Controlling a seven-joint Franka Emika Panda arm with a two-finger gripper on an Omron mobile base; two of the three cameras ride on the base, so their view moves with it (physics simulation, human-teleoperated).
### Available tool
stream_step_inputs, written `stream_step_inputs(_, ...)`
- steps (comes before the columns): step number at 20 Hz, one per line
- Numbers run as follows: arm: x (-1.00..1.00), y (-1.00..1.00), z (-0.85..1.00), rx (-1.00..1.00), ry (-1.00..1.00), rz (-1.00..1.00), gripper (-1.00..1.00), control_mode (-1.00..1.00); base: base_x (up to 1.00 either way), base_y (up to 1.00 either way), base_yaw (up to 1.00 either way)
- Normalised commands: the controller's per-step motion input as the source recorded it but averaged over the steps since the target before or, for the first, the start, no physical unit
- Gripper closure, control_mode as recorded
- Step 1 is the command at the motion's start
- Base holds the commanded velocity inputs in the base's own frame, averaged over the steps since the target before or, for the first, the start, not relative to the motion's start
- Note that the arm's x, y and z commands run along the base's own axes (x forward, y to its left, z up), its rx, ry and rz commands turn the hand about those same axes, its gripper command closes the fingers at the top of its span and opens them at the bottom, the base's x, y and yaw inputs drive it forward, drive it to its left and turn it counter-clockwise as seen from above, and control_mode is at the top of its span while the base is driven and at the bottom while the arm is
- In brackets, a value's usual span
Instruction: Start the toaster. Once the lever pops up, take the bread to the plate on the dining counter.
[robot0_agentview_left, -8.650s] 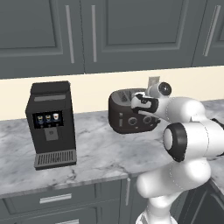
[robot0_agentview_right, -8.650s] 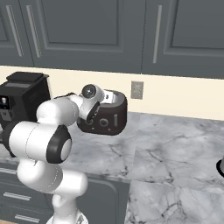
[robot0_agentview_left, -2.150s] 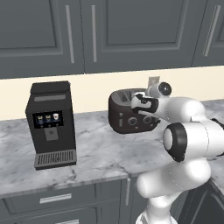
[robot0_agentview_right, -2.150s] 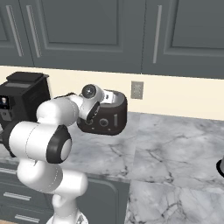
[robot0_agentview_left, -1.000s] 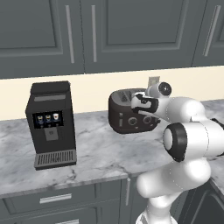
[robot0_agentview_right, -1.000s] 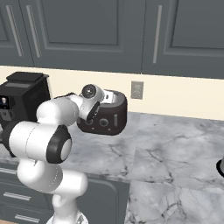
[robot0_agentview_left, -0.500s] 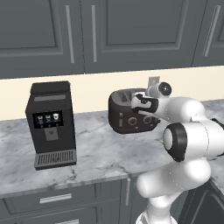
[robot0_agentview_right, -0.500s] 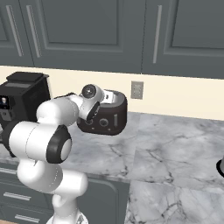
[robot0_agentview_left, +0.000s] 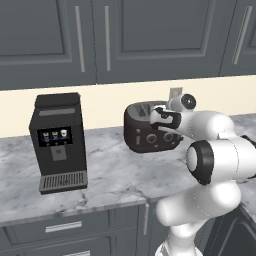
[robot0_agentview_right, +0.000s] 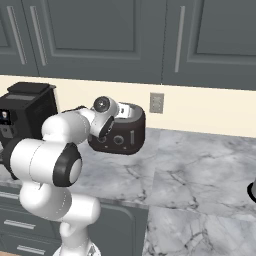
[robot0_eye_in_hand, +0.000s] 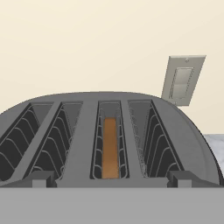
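Right now your claw (robot0_agentview_left: 159, 118) stands spread wide and holds nothing, poised just over the top of the toaster (robot0_agentview_left: 146, 134) on the marble counter (robot0_agentview_left: 110, 172). Looking along the hand, the bread (robot0_eye_in_hand: 110, 148) sits sunk in the slot right of centre, with a wall outlet (robot0_eye_in_hand: 182, 80) at two o'clock behind the toaster.

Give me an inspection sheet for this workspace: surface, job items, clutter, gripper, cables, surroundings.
Surface: grey-veined marble worktop, drawers below.
Job items: toaster stands against the wall; bread sits low in a slot, its top edge below the rim. Plate and dining counter: nothing seen.
Clutter: black coffee machine left of the toaster; a dark object at the right base view's edge, cannot identify.
Gripper: gripper open, hanging at the toaster's top, holding nothing.
Cables: nothing seen.
Surroundings: grey upper cabinets, cream backsplash, wall outlet behind the toaster.
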Motion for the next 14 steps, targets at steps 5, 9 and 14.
stream_step_inputs(5, 0.0, 0.0, 0.0, 0.0, 0.0, 0.0, -1.0, -1.0, 0.0, 0.0, 0.0)
stream_step_inputs(9, 0.0, 0.0, 0.0, 0.0, 0.0, 0.0, -1.0, -1.0, 0.0, 0.0, 0.0)
stream_step_inputs(14, 0.0, 0.0, 0.0, 0.0, 0.0, 0.0, -1.0, -1.0, 0.0, 0.0, 0.0)
